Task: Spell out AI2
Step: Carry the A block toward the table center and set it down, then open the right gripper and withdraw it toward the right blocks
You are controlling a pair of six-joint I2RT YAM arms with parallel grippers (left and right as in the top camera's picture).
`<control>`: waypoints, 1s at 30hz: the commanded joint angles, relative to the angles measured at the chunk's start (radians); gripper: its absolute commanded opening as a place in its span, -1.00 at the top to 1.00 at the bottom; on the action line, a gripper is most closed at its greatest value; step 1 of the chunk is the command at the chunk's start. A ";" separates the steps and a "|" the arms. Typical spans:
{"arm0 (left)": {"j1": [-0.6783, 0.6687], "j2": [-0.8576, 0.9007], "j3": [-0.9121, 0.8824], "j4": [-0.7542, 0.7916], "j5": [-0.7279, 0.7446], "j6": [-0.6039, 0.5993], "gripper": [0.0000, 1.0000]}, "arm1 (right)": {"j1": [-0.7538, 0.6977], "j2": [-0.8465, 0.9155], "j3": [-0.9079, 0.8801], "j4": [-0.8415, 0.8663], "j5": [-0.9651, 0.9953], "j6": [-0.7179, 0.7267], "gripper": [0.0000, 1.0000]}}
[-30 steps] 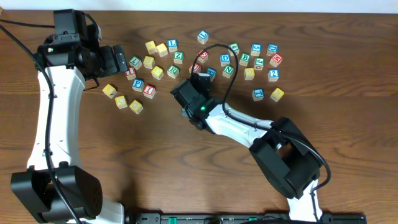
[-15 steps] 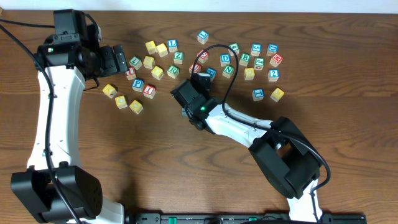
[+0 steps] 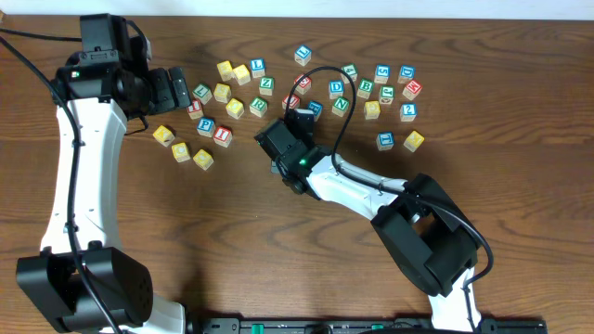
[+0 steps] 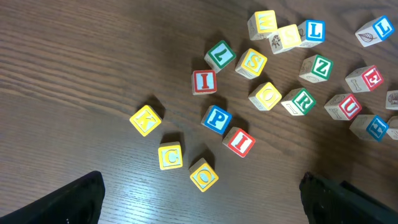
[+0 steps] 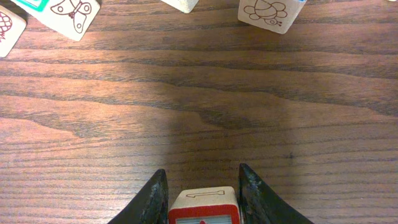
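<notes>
Right fingers [image 5: 155, 200] were releasing a red-framed cube [image 5: 204, 208], letter unreadable from there. Left fingers [image 4: 74, 202] were spread wide over the tabletop [image 4: 81, 68], where a red I cube [image 4: 204, 81] and another red I cube [image 4: 239, 142] flanked a blue P cube [image 4: 216, 118]. The blue L cube [image 3: 408, 110] sat well apart, at the pile's right edge.

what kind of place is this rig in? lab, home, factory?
Likely a robotics lab bench, though nothing confirms it: wood-grain table, left arm and right arm based at one edge, alphabet cubes scattered as props, right gripper releasing a red-framed cube.
</notes>
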 commanded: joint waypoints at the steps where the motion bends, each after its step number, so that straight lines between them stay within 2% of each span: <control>1: 0.002 -0.002 0.023 0.000 -0.005 0.013 -0.98 | -0.002 0.013 -0.003 0.003 0.022 0.012 0.36; 9: 0.002 -0.002 0.023 0.002 -0.005 0.013 -0.98 | -0.011 -0.001 0.063 -0.019 0.000 -0.009 0.34; 17: 0.002 -0.002 0.023 0.003 -0.005 0.013 -0.98 | -0.056 -0.100 0.121 -0.109 -0.008 -0.061 0.30; 23: 0.002 -0.002 0.023 0.000 -0.005 0.013 -0.98 | -0.110 -0.238 0.120 -0.174 -0.107 -0.209 0.24; 24: 0.002 -0.002 0.023 -0.002 -0.005 0.013 -0.98 | -0.118 -0.259 0.120 -0.189 -0.126 -0.244 0.32; 26: 0.002 -0.002 0.023 -0.006 -0.005 0.013 -0.98 | -0.135 -0.305 0.120 -0.229 -0.166 -0.307 0.32; 30: 0.002 -0.002 0.023 -0.008 -0.005 0.012 -0.98 | -0.170 -0.386 0.120 -0.315 -0.221 -0.346 0.12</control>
